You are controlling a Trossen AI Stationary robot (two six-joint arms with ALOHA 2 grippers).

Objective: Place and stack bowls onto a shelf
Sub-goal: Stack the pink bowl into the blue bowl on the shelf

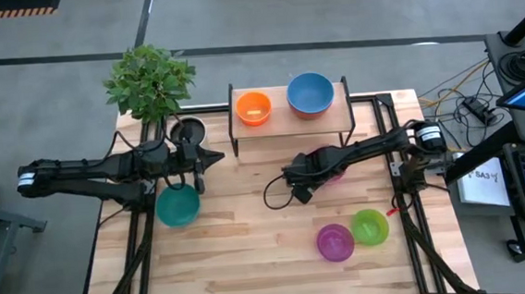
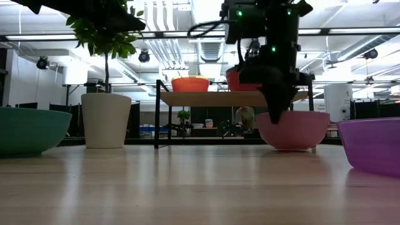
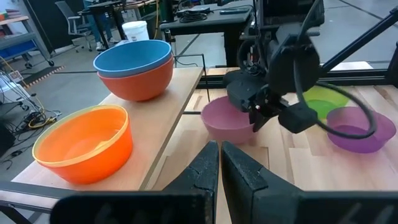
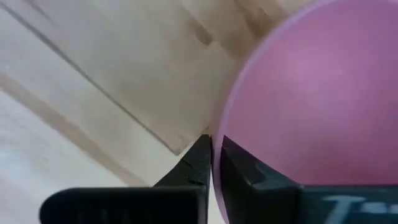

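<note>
The shelf (image 1: 291, 124) stands at the table's far edge and carries an orange bowl (image 1: 253, 108) and a blue bowl (image 1: 311, 92) nested in a red one (image 3: 138, 84). A pink bowl (image 2: 294, 131) sits on the table in front of the shelf, mostly hidden under my right gripper (image 1: 302, 179) in the high view. That gripper is shut on the bowl. My left gripper (image 3: 219, 155) is shut and touches nothing. It hovers near the shelf's left end, with the teal bowl (image 1: 177, 206) beside its arm. The purple bowl (image 1: 335, 242) and green bowl (image 1: 370, 226) sit toward the near right. My right gripper (image 4: 211, 146) pinches the pink bowl's rim (image 4: 227, 124), one finger inside the bowl and one outside. The fingers come from above, slanting down (image 2: 278, 103). The bowl stands upright with its base on the table.
A potted plant (image 1: 149, 81) in a white pot (image 2: 106, 119) stands at the far left corner beside the shelf. Bare table lies in the middle and along the near edge. Black frame rails run along both table sides.
</note>
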